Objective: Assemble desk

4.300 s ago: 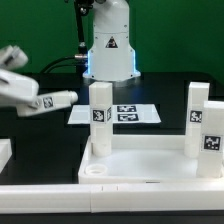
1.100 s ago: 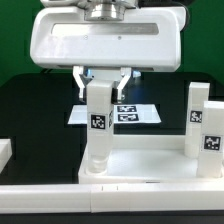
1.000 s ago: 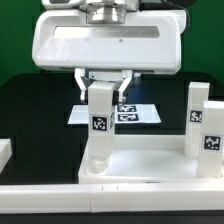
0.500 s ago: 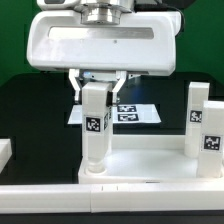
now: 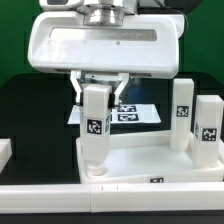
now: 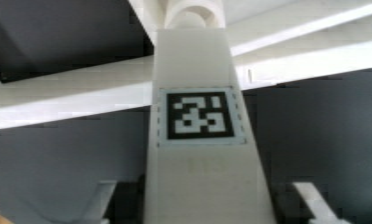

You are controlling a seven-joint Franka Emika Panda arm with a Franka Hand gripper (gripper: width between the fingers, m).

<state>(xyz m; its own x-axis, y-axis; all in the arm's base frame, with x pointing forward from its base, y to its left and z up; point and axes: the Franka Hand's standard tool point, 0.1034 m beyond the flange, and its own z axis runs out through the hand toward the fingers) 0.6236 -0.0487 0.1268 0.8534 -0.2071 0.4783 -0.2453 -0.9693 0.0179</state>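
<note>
The leg [image 5: 95, 128] I am working stands upright in the corner socket of the tabletop [image 5: 150, 165] on the exterior view's left, and against half a second ago the tabletop has swung, so the two legs on the right now show further left. I read that as the leg turning in its socket and dragging the tabletop with it. The gripper [image 5: 98, 92] is clenched on the leg's top, fingers on either side; the marker board [image 5: 135, 113] lies behind on the table.
</note>
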